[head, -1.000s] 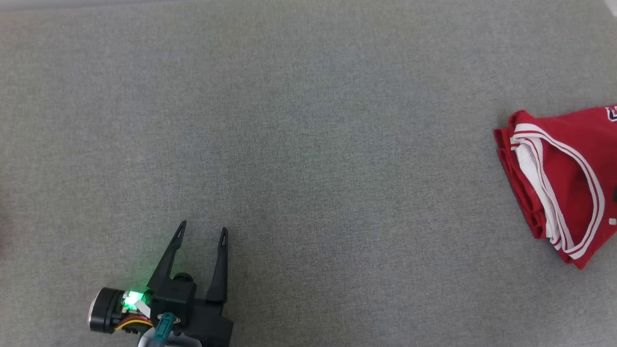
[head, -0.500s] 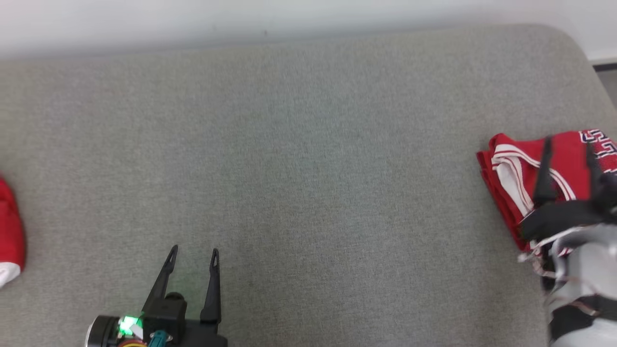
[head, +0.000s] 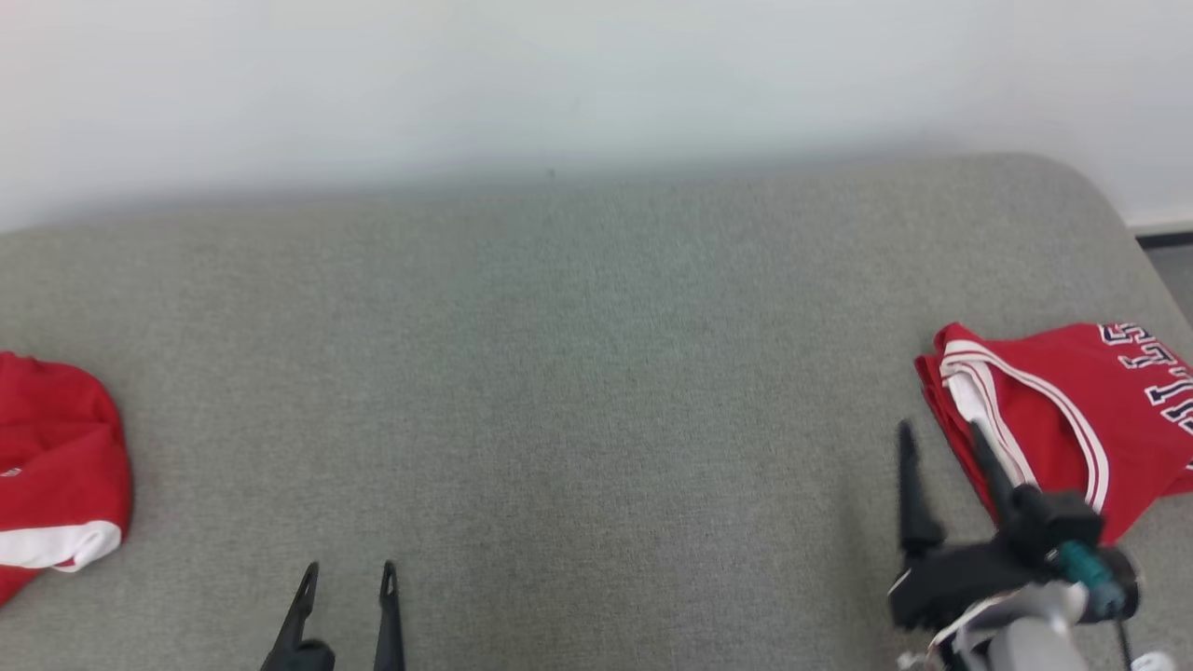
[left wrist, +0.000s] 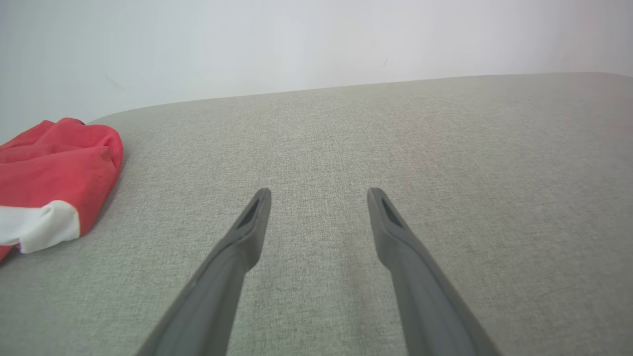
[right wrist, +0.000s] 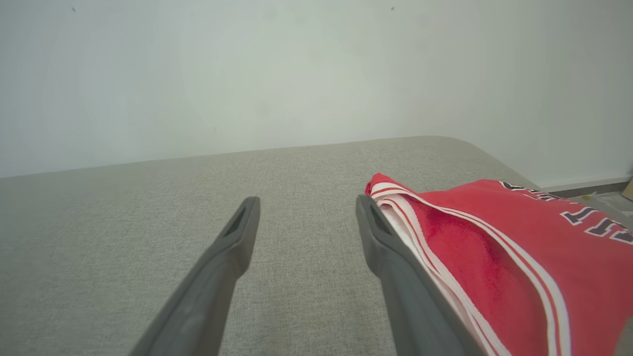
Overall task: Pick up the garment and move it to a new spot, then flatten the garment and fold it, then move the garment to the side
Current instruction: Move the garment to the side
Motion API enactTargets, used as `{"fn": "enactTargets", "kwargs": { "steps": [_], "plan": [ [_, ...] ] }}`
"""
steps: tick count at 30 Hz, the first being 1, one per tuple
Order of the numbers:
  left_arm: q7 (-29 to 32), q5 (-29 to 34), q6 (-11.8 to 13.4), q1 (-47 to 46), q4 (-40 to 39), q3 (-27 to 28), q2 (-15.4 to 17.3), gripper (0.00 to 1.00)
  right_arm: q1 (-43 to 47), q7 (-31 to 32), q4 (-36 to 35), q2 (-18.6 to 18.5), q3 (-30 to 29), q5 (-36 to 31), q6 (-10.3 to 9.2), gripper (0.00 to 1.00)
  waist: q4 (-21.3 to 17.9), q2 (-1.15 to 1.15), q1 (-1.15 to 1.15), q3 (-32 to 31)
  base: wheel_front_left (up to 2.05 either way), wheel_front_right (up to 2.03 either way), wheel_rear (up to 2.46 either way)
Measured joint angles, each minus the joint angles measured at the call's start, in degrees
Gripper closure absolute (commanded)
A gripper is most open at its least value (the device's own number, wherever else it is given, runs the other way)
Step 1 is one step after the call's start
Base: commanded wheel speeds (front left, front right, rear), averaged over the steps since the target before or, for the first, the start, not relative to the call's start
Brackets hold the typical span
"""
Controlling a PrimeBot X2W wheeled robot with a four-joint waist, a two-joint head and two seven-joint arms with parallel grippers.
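A: What moved?
B: The right claw (head: 939,431) has backed off the folded jersey (head: 1053,391), now spread just beside it.
A: Why there?
B: The jersey lies at the right end of the bench (head: 559,373), seemingly set aside. The left claw (head: 349,567) is spread, empty.

Shining bright, soft and even, throwing barely any shadow across the grey fabric surface (head: 578,373). Washing the wall (head: 559,75) pale toward 12 o'clock. Smearing slightly around the right gripper (head: 939,431) at 4 o'clock in the head view. Softening focus near 6 o'clock in both wrist views.
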Motion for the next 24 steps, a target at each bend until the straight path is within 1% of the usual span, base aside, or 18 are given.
{"fn": "enactTargets", "kwargs": {
  "steps": [3,7,16,21,24],
  "plan": [
    [0.00,-0.55,0.32,2.10,0.31,1.87,-0.26,0.00,3.51,0.00,-1.02,0.87,3.86,0.88,0.00,0.00,0.63,0.00,0.00,-2.46,0.00,0.00,0.00],
    [0.00,-0.68,-0.08,3.16,0.27,3.33,-0.41,0.00,6.35,0.00,-1.31,1.30,5.86,1.65,0.00,0.00,1.44,0.00,-0.01,-4.66,0.00,0.00,0.00],
    [0.00,-0.58,-0.60,4.15,0.37,7.24,-0.47,0.00,7.50,0.00,-1.81,1.55,8.22,4.03,0.00,0.00,3.28,0.00,0.00,-7.83,0.00,0.00,0.00],
    [0.00,-0.22,-1.59,4.74,0.68,8.16,-0.51,0.00,8.06,0.00,-1.94,1.57,8.76,4.56,0.00,0.00,3.81,0.00,0.00,-9.41,0.00,0.00,0.00],
    [0.00,-0.08,-1.65,5.65,0.69,8.40,-0.62,0.00,8.92,0.00,-1.93,1.56,8.91,4.99,0.00,0.00,3.97,0.00,0.00,-10.33,0.00,0.00,0.00]
  ]
}}
